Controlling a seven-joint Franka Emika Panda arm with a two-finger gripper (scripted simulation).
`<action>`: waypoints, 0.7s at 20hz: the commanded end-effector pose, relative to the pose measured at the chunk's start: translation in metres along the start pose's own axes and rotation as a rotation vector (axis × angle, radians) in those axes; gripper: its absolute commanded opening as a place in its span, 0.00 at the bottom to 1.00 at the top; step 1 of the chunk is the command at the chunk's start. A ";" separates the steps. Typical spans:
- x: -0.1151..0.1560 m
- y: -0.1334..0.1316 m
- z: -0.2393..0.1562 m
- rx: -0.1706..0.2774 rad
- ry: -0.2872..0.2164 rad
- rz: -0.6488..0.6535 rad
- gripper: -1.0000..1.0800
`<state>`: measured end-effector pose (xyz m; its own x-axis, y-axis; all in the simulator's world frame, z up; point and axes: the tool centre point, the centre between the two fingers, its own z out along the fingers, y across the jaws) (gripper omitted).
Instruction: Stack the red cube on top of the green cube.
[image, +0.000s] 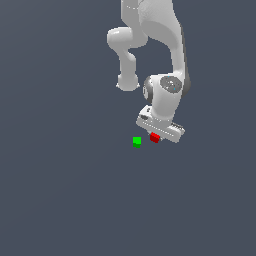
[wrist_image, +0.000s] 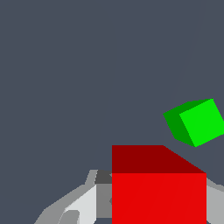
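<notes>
The whole scene sits on one flat slate-grey surface (image: 60, 200) that fills every bit of background in both views — no edges, no walls, nothing else lying around. It's just the white Panda arm (image: 165, 60) coming down from the top of the exterior view and two little cubes.

The red cube (image: 154, 137) is tucked right under the gripper (image: 159, 134), poking out at about 7 o'clock from the white hand block. In the wrist view the red cube (wrist_image: 158, 197) fills the near part of the frame, with pale grey finger parts (wrist_image: 78, 203) showing on one side and a sliver of another finger at the opposite edge, so it sits between the fingers. They look closed against it, but the contact faces are hidden behind the cube itself, so I can't tell for sure whether it's actually clamped or just sitting in the gap.

The green cube (image: 137, 141) is at roughly 8 o'clock from the red one in the exterior view, close by but clearly apart. In the wrist view the green cube (wrist_image: 196, 121) appears turned at an angle to the red one.

The fingertips aren't visible in the exterior view, and the red cube is cut off by the wrist frame's edge.
</notes>
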<state>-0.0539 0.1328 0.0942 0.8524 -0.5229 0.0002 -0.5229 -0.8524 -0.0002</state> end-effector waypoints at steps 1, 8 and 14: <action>0.009 0.022 0.008 0.000 0.000 0.001 0.00; 0.027 0.067 0.027 -0.001 0.000 0.001 0.00; 0.034 0.079 0.032 0.000 0.000 0.001 0.00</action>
<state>-0.0666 0.0491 0.0625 0.8510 -0.5251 -0.0004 -0.5251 -0.8510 0.0014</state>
